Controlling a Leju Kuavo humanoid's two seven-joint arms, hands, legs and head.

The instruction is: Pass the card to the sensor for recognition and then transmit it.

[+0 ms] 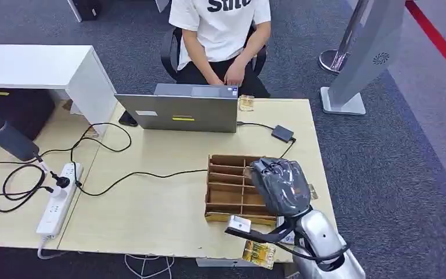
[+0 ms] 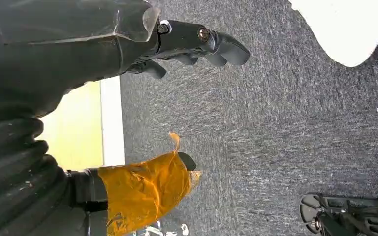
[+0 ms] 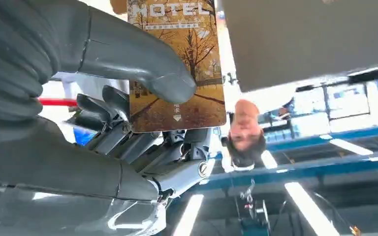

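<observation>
We hold the hotel key card [image 3: 177, 69] pinned between thumb and fingers of our right robot hand [image 1: 280, 185], raised over the wooden organizer [image 1: 232, 189] near the bench's [image 1: 151, 197] right edge, likely to keep its face free for the sensor. Our left robot hand [image 2: 197, 46] hangs empty, fingers apart.

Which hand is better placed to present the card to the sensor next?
The right hand: it already pinches the hotel card and is raised above the table. The left hand holds nothing and hangs over the carpet.
</observation>
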